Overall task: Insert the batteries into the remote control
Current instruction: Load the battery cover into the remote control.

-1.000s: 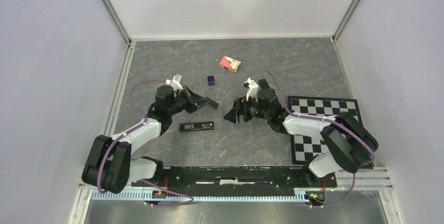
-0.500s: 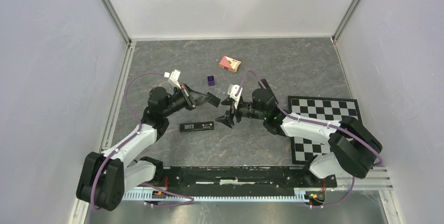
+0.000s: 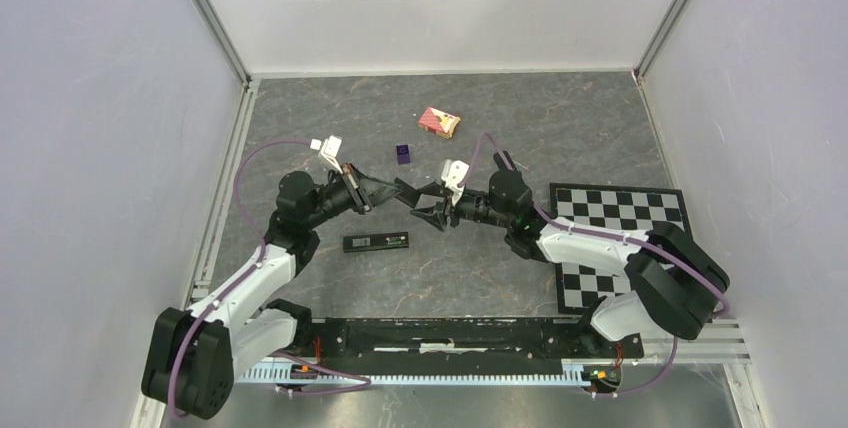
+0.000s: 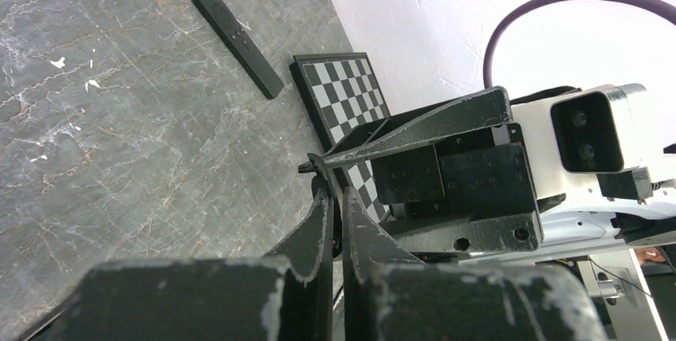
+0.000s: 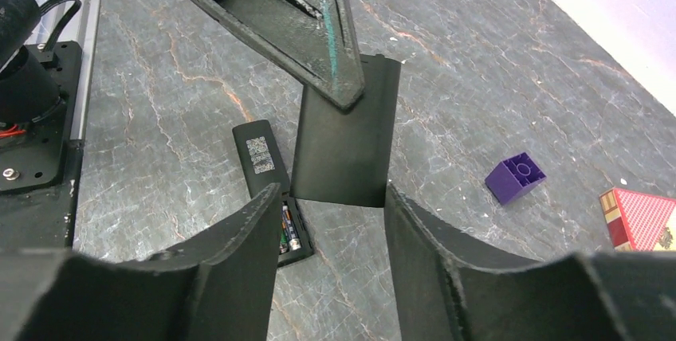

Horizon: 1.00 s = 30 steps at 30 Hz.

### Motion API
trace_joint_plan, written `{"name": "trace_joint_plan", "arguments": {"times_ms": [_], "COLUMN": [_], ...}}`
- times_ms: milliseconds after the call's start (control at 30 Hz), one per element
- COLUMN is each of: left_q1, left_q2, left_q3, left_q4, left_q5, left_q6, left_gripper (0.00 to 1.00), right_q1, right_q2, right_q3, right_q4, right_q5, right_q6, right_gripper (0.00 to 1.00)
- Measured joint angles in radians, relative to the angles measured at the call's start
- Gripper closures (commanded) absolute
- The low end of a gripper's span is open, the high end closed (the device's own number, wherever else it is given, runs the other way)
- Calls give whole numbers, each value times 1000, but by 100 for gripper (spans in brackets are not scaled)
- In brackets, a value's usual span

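Near the middle of the table (image 3: 560, 138), slightly to the near-left, the remote control (image 3: 376, 242) lies flat and back-up, with the bay at its right end uncovered. From the right wrist view both batteries (image 5: 285, 233) appear to sit side by side in that bay. They are too small for me to check which way they point or whether they are fully down. Left gripper (image 5: 343, 86) is pressed together, pinching the battery cover (image 5: 343, 142) by its upper edge and holding it in the air above the remote. Right gripper (image 5: 332, 195) is spread, one finger on either side of the cover's lower end, and I can't tell whether either pad bears on it. My read on handling: the cover is thin, stiff, light and smooth, so it could pivot or slip when pinched at one edge. I would take it across its width by the long edges, near mid-length, leaving the latching end free. The remote is slim and light and would likely skate on the stone-patterned top when the cover is pushed home. I would steady it by its long sides at the left end, away from the bay. The batteries are round and loose, so the remote should stay level. A purple toy brick (image 5: 516, 178) and a red-and-white box (image 3: 438, 122) lie farther off, and a checkerboard (image 3: 620, 210) lies to the right. All three are well apart from the work.
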Motion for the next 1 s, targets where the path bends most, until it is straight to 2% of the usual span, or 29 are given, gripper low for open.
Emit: {"name": "trace_joint_plan", "arguments": {"times_ms": [100,233,300,500,600,700,833,900,1000], "left_q1": [0,0,0,0,0,0,0,0,0], "left_q2": [-9,-15,-19,-30,-34,-35,-35,-35,-35], "left_q3": [-3,-3,-3,-3,-3,-3,-3,-3,-3], "left_q4": [-6,-14,-16,-35,-45,-52,-69,-79,-111], "left_q5": [2,0,-1,-4,-5,-5,-8,-10,-21], "left_q6": [2,6,9,10,10,10,11,12,23], "left_gripper": [98,98,98,98,98,97,77,57,42], "right_q1": [-5,-2,8,22,23,25,26,29,32], "right_q2": [0,0,0,0,0,3,14,16,17], "right_q3": [-14,-25,-26,-26,-26,-26,-26,-26,-26], "right_q4": [27,49,51,52,53,55,58,58,55], "right_q5": [0,-2,0,23,37,46,58,69,87], "right_q6": [-8,-18,-25,-41,-42,-40,-32,-26,-28], "right_gripper": [48,35,34,44,46,55,63,65,65]}}
